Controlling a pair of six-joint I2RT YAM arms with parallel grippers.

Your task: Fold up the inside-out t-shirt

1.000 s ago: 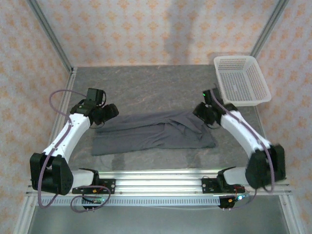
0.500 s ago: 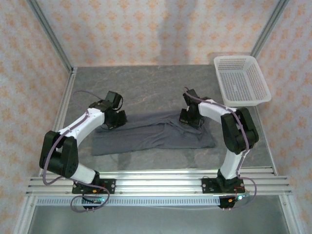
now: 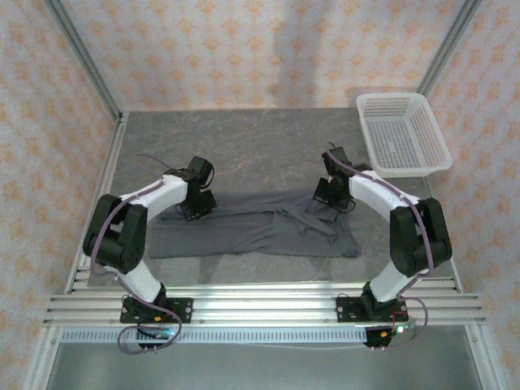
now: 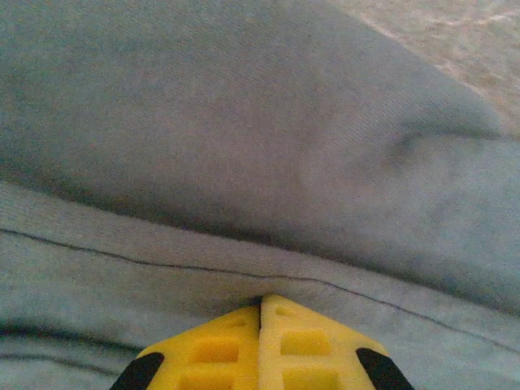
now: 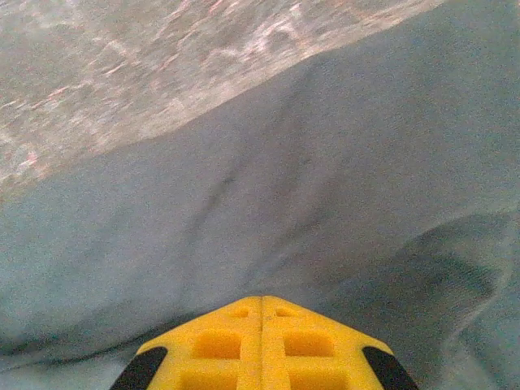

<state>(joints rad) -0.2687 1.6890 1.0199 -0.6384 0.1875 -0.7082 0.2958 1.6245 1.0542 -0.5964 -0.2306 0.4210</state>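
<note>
Your inside-out t-shirt (image 3: pixel 252 231) lies as a long crumpled band across the tabletop (image 3: pixel 244 146), nearer the near edge, left to right. Left gripper (image 3: pixel 197 210) is down on its far-left edge, jaws together, pinching cloth at the seam. Right gripper (image 3: pixel 327 197) is on the far-right edge, jaws together on a fold. White mesh basket (image 3: pixel 390 96) sits in the far right corner, mesh floor showing throughout, apart from the shirt.
</note>
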